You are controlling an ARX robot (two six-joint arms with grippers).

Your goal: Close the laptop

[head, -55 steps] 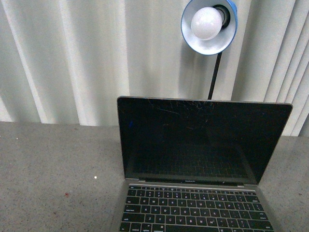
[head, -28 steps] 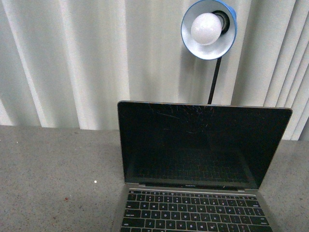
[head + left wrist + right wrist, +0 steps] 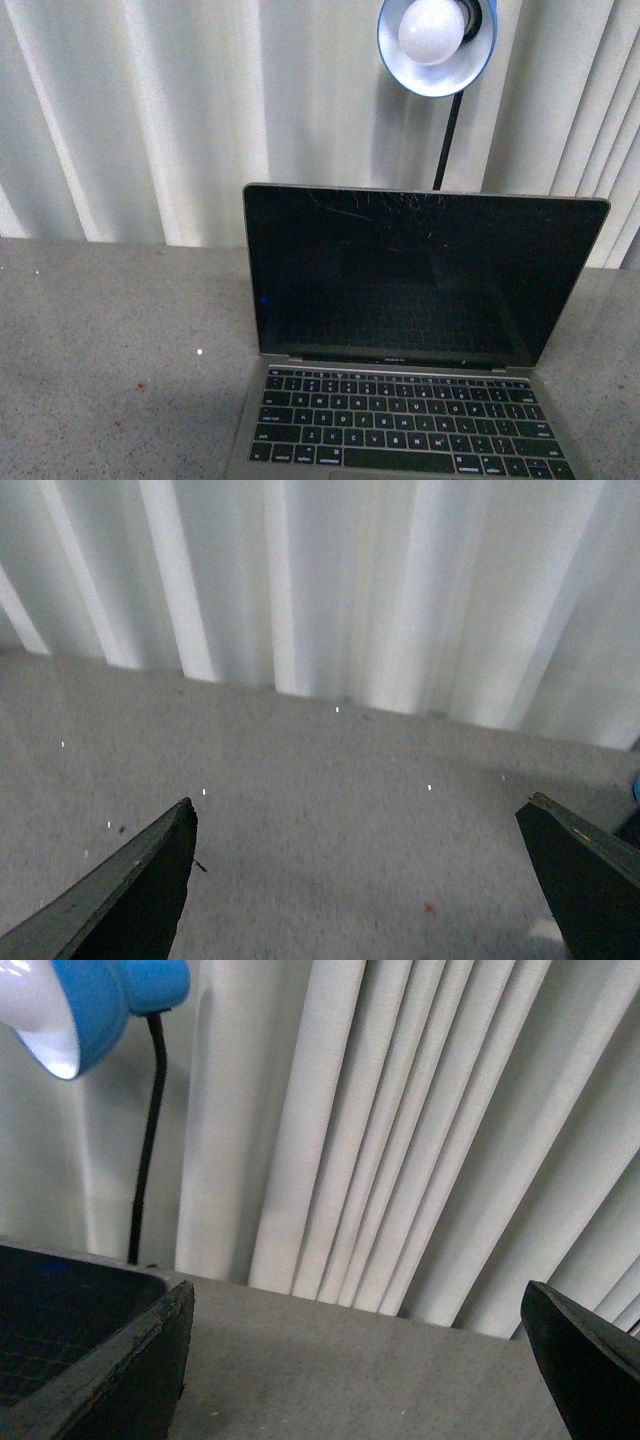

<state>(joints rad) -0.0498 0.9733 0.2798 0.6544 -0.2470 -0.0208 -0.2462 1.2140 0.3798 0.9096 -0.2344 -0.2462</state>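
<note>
Laptop sat open on grey table, right of centre, at near edge. Screen was upright, dark, scratched. Blue lamp stood behind it, against white curtain. Left claw was spread wide above table, holding nothing. Right claw was spread wide too, right of screen, empty.

Your front view cuts the laptop off just past its keyboard. Top right, the desk lamp is clipped, its base behind the lid.
</note>
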